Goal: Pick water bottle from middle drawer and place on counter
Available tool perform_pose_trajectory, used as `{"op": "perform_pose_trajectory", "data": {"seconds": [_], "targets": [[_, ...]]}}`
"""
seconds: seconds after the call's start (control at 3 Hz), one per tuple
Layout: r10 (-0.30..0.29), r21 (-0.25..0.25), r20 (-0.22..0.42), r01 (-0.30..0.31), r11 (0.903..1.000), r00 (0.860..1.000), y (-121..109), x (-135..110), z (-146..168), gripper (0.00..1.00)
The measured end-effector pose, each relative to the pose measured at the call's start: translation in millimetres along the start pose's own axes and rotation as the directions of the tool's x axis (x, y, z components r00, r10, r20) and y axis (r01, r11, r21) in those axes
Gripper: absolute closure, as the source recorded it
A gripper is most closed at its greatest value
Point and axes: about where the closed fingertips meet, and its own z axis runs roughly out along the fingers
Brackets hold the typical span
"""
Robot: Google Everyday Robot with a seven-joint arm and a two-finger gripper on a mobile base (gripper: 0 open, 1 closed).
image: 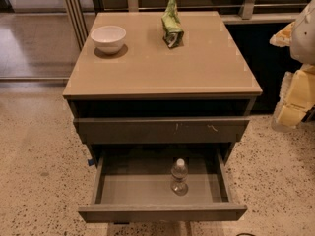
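Note:
The water bottle (pixel 179 177) stands upright in the open middle drawer (pixel 162 212), near the middle of its floor and slightly right. It is clear, with a white cap. The drawer is pulled out towards me below the drawer front with pale scratches (pixel 162 130). The tan counter (pixel 162 68) tops the cabinet. My gripper (pixel 291 102), pale yellow and white, hangs at the right edge of the view. It is beside the cabinet's right side above counter height, well apart from the bottle and holding nothing that I can see.
A white bowl (pixel 108 38) sits at the counter's back left. A crumpled green bag (pixel 172 23) stands at the back middle. Speckled floor surrounds the cabinet. A dark wall and railing run behind it.

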Motion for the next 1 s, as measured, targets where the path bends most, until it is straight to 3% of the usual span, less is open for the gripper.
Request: {"op": "perform_pose_trajectory", "data": {"seconds": [0.33,0.67,1.0], "targets": [[0.0,0.0,0.0,0.0,1.0,1.0,0,0,0,0.0],[0.0,0.0,0.0,0.0,1.0,1.0,0,0,0,0.12],[0.024,0.002,0.036,-0.024,0.9997,0.999,2,0,13,0.36]]}}
